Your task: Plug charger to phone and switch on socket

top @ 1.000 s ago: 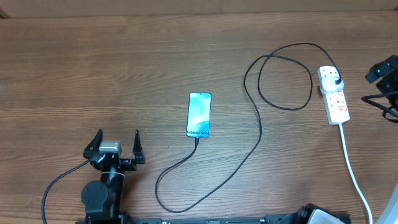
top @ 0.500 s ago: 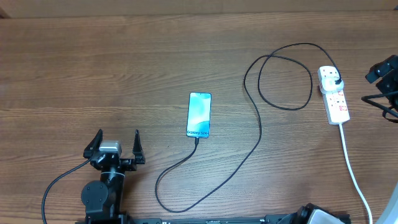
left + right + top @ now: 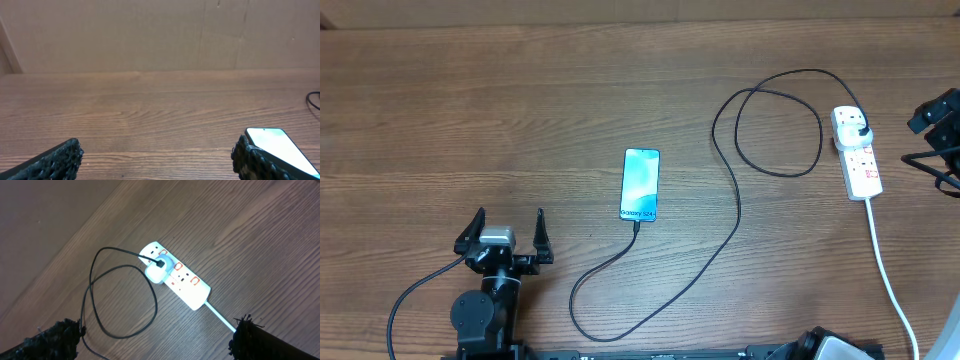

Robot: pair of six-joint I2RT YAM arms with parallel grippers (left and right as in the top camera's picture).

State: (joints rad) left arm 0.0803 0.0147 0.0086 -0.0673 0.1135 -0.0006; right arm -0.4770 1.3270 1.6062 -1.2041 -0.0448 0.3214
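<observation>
The phone [image 3: 641, 184] lies flat mid-table, its light-blue screen up. The black charger cable [image 3: 725, 232] runs from the phone's near end, loops across the table and ends at a plug head [image 3: 858, 125] seated in the white socket strip [image 3: 861, 165] at the right. My left gripper [image 3: 506, 236] is open and empty, to the near left of the phone. In the left wrist view [image 3: 150, 161] the phone [image 3: 277, 146] lies by the right finger. My right gripper [image 3: 159, 342] is open, high above the socket [image 3: 182, 282] and plug head [image 3: 156, 273].
The socket's white cord [image 3: 888, 275] runs toward the front right edge of the table. The cable makes a loop [image 3: 122, 302] left of the socket. A plain wall [image 3: 150, 35] stands behind the wooden table. My right arm [image 3: 938, 112] is at the right edge.
</observation>
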